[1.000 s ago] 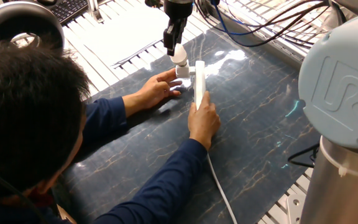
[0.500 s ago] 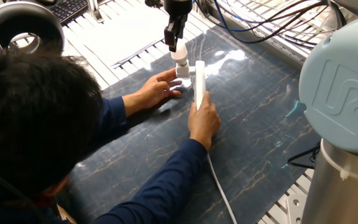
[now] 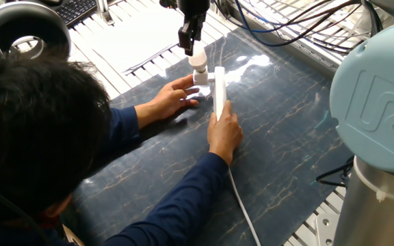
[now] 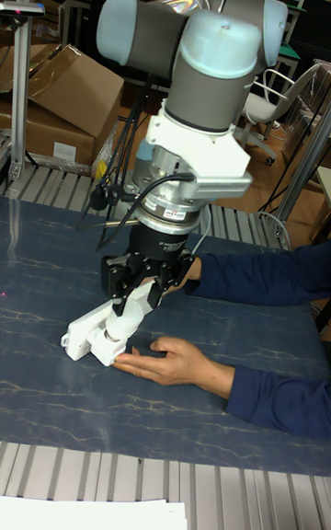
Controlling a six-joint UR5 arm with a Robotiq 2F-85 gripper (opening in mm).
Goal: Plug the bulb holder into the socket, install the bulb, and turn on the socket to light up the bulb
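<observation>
A dark marbled tabletop (image 3: 286,150) carries the socket (image 3: 219,92), a long white strip steadied by a person's two hands (one either side). At its far end sits the bulb holder (image 3: 201,77) with the bulb (image 3: 198,61) upright in it — the robot's hand (image 3: 189,42) is pinching the dome. The bulb looks light and fragile – grip the dome gently.

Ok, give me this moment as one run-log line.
gripper: above bulb, grip unclear | bulb: upright in bulb holder | holder: at socket | person's hands: steadying socket | bulb: unlit
</observation>
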